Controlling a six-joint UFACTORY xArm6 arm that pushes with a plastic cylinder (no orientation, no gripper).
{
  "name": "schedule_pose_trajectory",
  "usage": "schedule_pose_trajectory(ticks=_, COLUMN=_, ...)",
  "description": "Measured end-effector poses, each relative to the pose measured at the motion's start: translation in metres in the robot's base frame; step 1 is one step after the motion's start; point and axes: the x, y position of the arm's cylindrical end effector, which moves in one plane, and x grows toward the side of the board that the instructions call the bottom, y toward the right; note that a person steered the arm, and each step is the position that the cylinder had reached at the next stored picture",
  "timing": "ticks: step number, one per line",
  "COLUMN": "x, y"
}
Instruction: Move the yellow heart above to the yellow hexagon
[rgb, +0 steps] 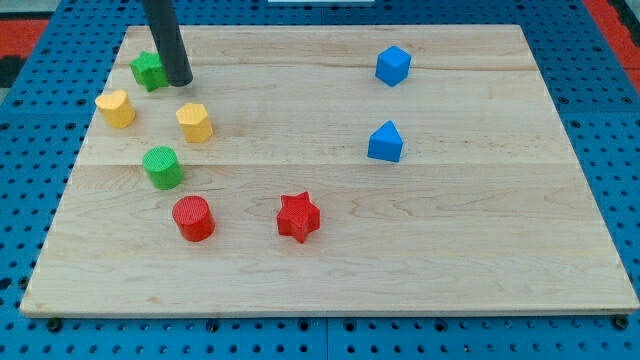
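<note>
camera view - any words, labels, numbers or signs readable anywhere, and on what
None: no text, number, brand or sign can be read anywhere in the camera view.
The wooden board shows only grain.
The blocks, such as the red star and the blue cube, have plain faces.
My tip, beside the green block, sits on a bare dark rod.
The blue pegboard has only holes.

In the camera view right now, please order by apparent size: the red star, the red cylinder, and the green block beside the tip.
1. red star
2. red cylinder, nearly alike; both sit near the view's bottom, so I would not rank them firmly.
3. green block, partly hidden behind my tip and farther up, so its smallness is unsure.
</note>
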Motion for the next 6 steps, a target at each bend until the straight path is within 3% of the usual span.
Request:
schedule_pose_trajectory(ticks=3, x=0.095, y=-0.055)
schedule_pose_trajectory(ticks=4, x=0.087, y=-0.12)
schedule_pose_trajectory(ticks=6, x=0.017, y=-0.069)
